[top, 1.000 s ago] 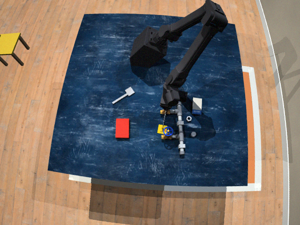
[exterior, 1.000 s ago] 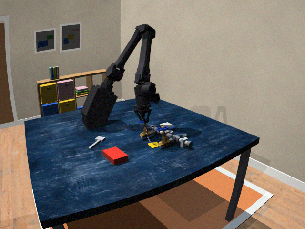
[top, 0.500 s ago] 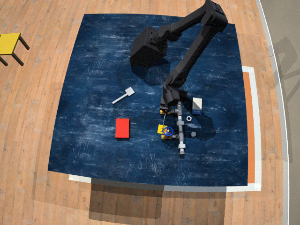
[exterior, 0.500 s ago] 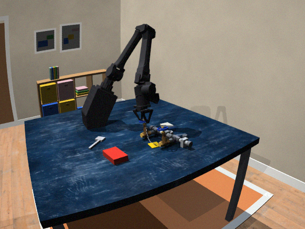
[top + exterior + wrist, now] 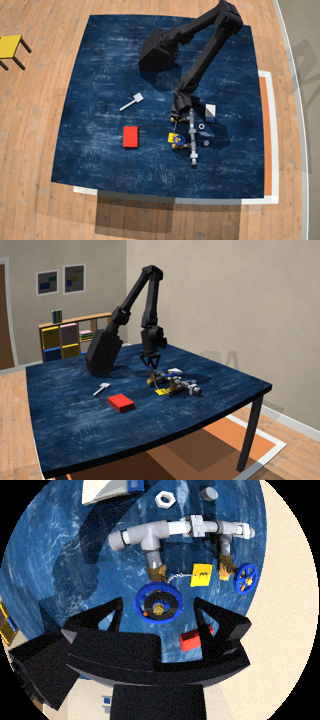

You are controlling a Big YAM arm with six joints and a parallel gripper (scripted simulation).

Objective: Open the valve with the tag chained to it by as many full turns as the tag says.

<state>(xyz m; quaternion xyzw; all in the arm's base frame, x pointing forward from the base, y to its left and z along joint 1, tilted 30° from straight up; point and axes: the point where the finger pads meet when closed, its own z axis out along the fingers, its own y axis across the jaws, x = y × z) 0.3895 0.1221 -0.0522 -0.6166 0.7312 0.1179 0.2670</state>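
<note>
A grey pipe [image 5: 191, 129] [image 5: 180, 382] [image 5: 176, 528] carries two brass valves with blue handwheels. A chain [image 5: 175, 126] runs from the far valve to a yellow tag [image 5: 171, 137] [image 5: 160, 391] [image 5: 199, 575]; its writing is a single dark character. My gripper [image 5: 176, 115] [image 5: 150, 363] [image 5: 158, 600] is open and points straight down. Its fingers stand on either side of the far valve's handwheel [image 5: 148, 367] [image 5: 139, 606], clear of the rim. The near valve's handwheel [image 5: 175, 138] [image 5: 170, 374] [image 5: 243, 579] stands beside the tag.
A red block [image 5: 130, 136] [image 5: 120, 402] [image 5: 191, 640] and a white T-shaped tool [image 5: 131, 101] [image 5: 101, 388] lie to the left. A white and blue box [image 5: 210, 112] [image 5: 110, 486], a hex nut [image 5: 202, 125] [image 5: 164, 499] and a grey cylinder [image 5: 206, 142] [image 5: 210, 494] lie beyond the pipe.
</note>
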